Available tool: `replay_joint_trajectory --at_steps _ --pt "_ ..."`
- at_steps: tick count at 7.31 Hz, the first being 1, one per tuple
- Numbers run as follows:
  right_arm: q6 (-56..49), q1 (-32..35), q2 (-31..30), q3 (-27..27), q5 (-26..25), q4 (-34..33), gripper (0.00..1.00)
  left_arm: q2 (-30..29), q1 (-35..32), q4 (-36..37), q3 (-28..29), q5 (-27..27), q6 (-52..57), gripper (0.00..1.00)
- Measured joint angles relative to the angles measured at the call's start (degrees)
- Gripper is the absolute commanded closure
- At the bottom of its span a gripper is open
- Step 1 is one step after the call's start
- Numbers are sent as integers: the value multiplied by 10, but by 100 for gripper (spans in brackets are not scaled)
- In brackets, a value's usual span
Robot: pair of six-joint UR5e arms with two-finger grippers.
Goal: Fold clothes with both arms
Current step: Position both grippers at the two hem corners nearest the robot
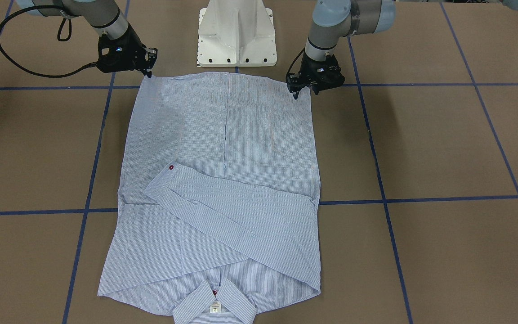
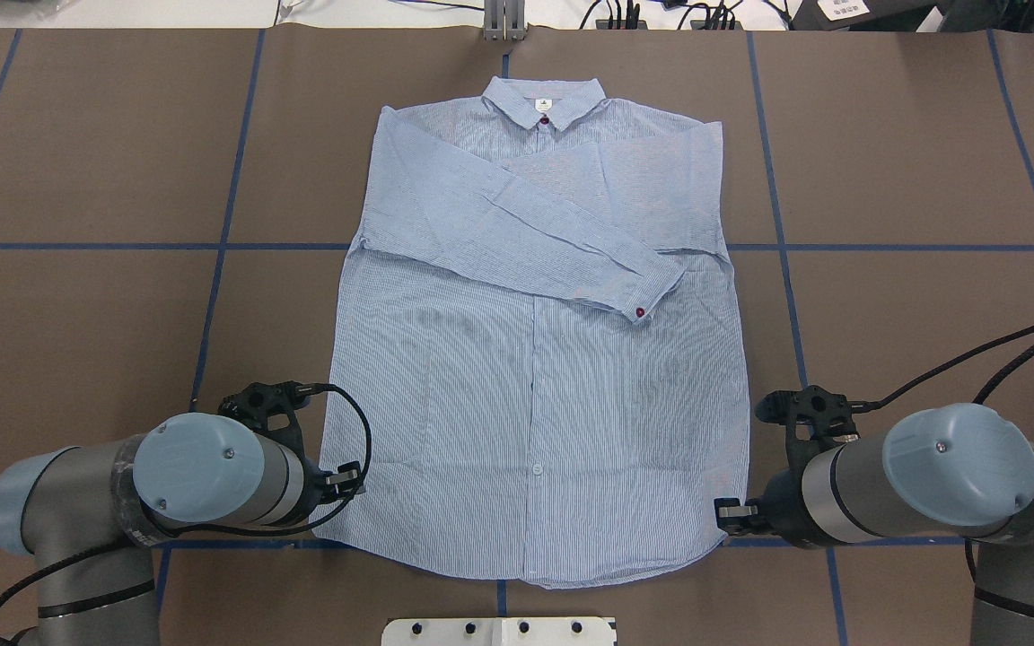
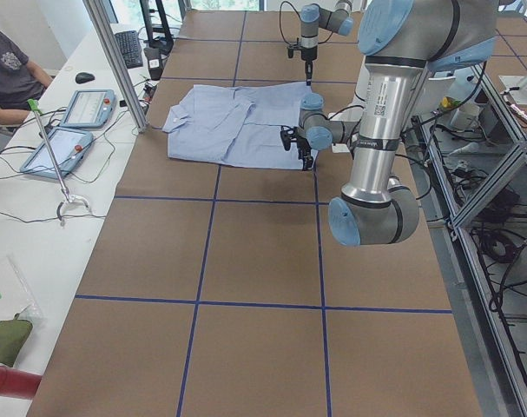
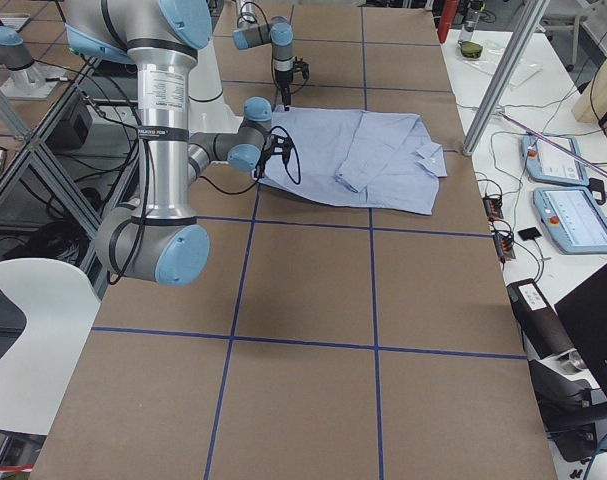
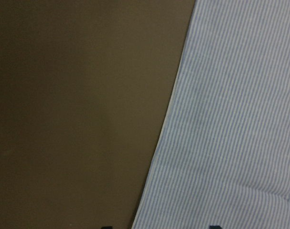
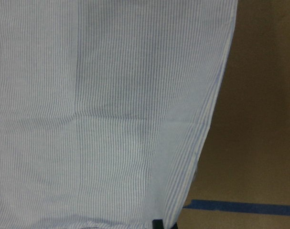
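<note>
The light blue striped shirt (image 1: 223,180) lies flat on the table, front up, with both sleeves folded across the chest. Its collar (image 2: 542,100) is at the far side and its hem is toward me. My left gripper (image 1: 305,92) is down at the hem's left corner. In the left wrist view its fingertips (image 5: 106,227) stand apart, with the shirt's edge (image 5: 168,119) between them. My right gripper (image 1: 149,69) is at the hem's right corner. In the right wrist view the gripper (image 6: 164,224) shows shut, right at the cloth's edge (image 6: 111,119).
The brown table (image 2: 77,314) carries a grid of blue tape lines. The white pedestal base (image 1: 236,36) stands just behind the hem. An operator's bench with tablets (image 3: 72,122) runs along the table's far side.
</note>
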Motion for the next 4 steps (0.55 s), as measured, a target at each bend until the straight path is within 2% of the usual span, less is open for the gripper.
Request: replay_joint_trajectory --at_steps 4 --pt "0 2 -2 0 0 0 100 1 12 2 2 5 -1 42"
